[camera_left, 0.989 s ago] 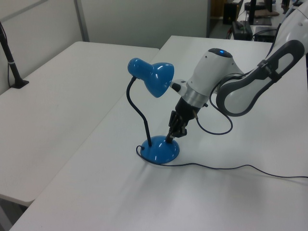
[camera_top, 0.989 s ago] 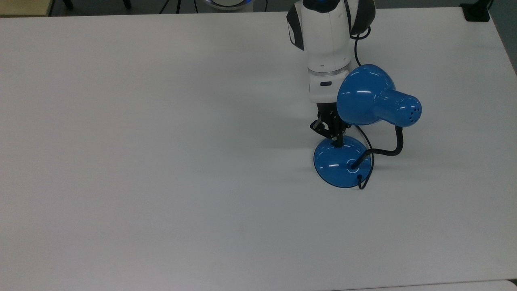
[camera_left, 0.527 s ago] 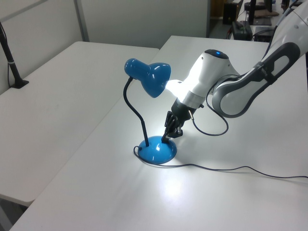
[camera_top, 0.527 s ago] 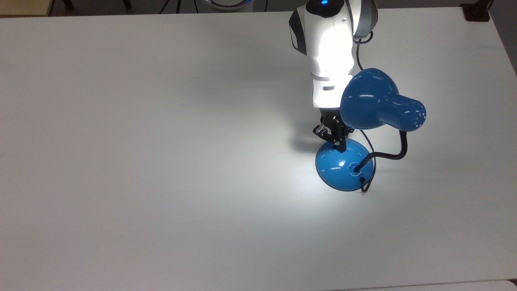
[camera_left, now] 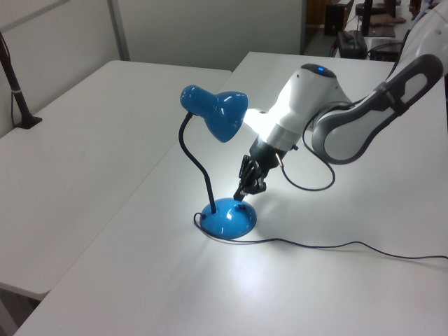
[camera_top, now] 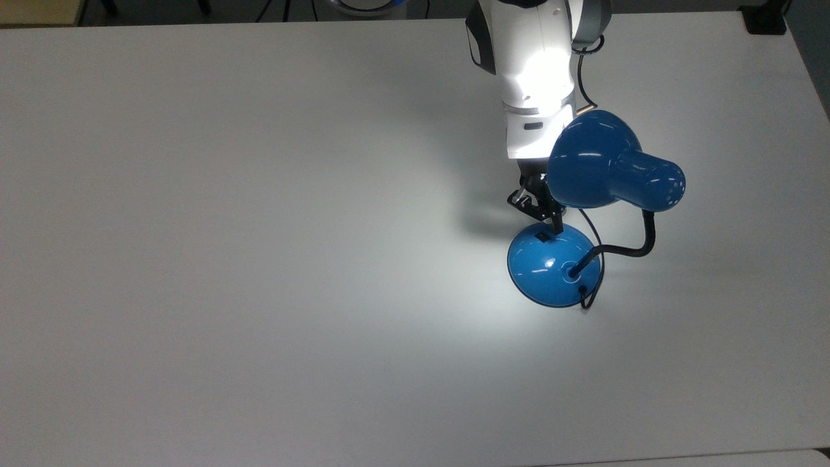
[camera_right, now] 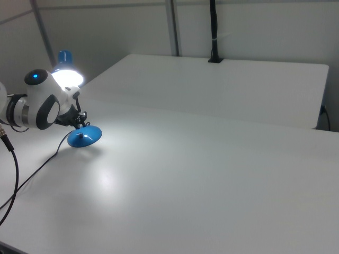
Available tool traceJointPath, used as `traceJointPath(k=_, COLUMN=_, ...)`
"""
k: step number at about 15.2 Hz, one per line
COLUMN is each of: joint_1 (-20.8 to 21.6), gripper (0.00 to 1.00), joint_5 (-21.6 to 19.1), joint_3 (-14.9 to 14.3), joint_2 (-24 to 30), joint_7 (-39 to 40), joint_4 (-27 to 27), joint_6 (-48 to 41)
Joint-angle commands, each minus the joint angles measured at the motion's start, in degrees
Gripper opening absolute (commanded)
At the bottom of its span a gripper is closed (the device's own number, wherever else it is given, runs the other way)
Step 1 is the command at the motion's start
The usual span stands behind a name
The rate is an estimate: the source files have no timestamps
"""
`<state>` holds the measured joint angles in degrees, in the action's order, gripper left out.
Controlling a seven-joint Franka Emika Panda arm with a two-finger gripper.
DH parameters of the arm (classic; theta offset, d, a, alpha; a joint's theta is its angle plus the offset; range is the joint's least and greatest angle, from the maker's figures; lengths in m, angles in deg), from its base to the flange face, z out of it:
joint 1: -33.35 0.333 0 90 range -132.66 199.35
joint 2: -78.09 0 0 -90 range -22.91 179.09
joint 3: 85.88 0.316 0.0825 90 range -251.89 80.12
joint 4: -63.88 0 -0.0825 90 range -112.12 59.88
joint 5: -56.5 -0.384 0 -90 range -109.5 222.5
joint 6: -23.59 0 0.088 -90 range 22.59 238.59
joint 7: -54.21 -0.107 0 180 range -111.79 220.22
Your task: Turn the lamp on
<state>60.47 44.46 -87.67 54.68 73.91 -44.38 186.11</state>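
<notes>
Blue and glossy, the lamp [camera_top: 583, 214] stands on the white tabletop [camera_top: 259, 259] toward the top view's right edge, nearer the far edge than the near one. Its domed base [camera_left: 227, 218] carries a small black switch [camera_top: 541, 237], and a black cord [camera_left: 329, 246] trails off along the tabletop. Light spills from the shade [camera_left: 213, 112] onto the tabletop and the arm. Just above the base's far side hangs the gripper [camera_top: 539, 209], tips apart from the dome; its fingers are together.
</notes>
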Motion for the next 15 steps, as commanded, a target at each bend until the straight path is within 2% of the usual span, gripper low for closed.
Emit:
traceJointPath(k=1, joint_1=-2.16, gripper=0.00, joint_5=0.00, joint_3=0.64, joint_2=11.96, joint_7=-8.07, joint_4=-7.32, joint_6=-11.48)
traceJointPath(k=4, joint_1=-4.96, gripper=0.00, joint_5=0.61, joint_3=0.64, joint_2=19.95, joint_7=-12.57, joint_4=-6.53, joint_6=-29.91)
traceJointPath(k=6, joint_1=-7.16, gripper=0.02, joint_5=1.49, joint_3=0.90, joint_2=23.22, joint_7=-15.64, joint_4=-5.13, joint_6=-39.43)
traceJointPath(k=7, joint_1=-8.21, gripper=0.14, joint_5=2.89, joint_3=1.08, joint_2=24.27, joint_7=-16.18, joint_4=-3.82, joint_6=-44.70)
traceJointPath(k=10, joint_1=-12.86, gripper=1.00, joint_5=5.71, joint_3=3.36, joint_2=24.99, joint_7=-16.10, joint_4=1.98, joint_6=-58.24)
traceJointPath(k=11, joint_1=-13.84, gripper=1.00, joint_5=6.23, joint_3=4.41, joint_2=24.99, joint_7=-16.18, joint_4=3.48, joint_6=-60.90)
traceJointPath(k=15, joint_1=-18.41, gripper=1.00, joint_5=7.56, joint_3=4.69, joint_2=24.90, joint_7=-17.67, joint_4=9.27, joint_6=-66.35)
